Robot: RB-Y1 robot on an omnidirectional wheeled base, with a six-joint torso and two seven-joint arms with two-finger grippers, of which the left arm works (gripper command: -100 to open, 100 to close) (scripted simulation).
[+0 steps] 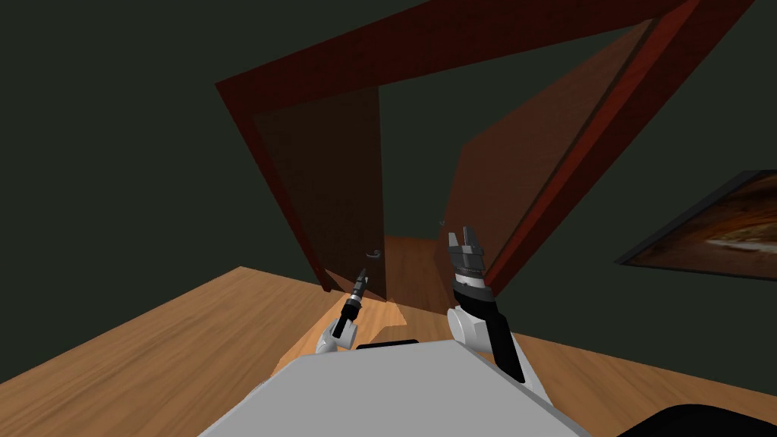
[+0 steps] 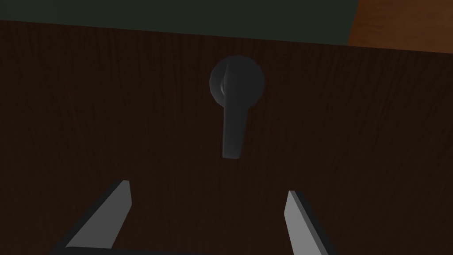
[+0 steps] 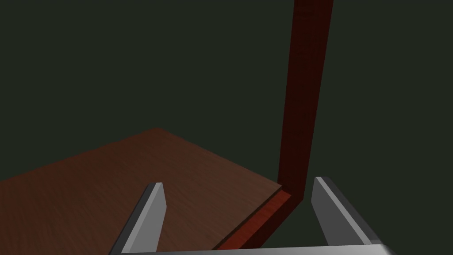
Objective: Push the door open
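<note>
Dark door with dim lever handle, left gripper splayed before it, contact unclear, right gripper released, facing frame post.

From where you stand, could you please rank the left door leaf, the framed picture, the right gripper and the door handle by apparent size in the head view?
1. left door leaf
2. framed picture, cut off by the view's edge
3. right gripper, nearer the camera, so flattered
4. door handle, clearly smallest
</note>
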